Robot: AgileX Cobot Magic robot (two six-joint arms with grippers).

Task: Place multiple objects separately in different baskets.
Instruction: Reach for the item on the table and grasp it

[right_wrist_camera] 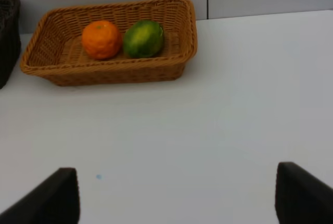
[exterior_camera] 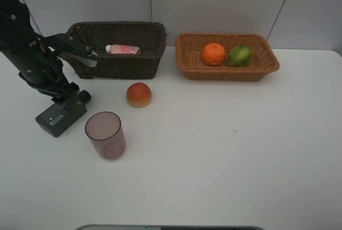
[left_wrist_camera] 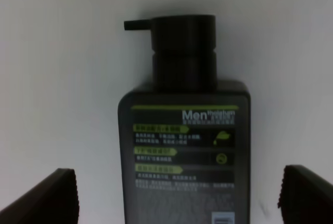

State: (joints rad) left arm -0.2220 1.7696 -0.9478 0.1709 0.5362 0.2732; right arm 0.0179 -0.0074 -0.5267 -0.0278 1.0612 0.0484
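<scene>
L claw [left_wrist_camera: 177, 172] wide apart, flanking flat dark-green black-capped bottle [left_wrist_camera: 184, 130]; translucent pink cup [exterior_camera: 106, 134], red-orange round fruit [exterior_camera: 139, 95] nr; R claw [right_wrist_camera: 174, 169] apart too.

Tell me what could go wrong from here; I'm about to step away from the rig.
1. The open left end effector straddles the flat dark bottle toward its base end, away from the pump cap; a grip there might let it tilt or slip.
2. The pink cup stands upright close to that bottle; the arm could tip it while lifting.
3. The peach sits loose in front of the dark basket; a brush might set it rolling.
</scene>
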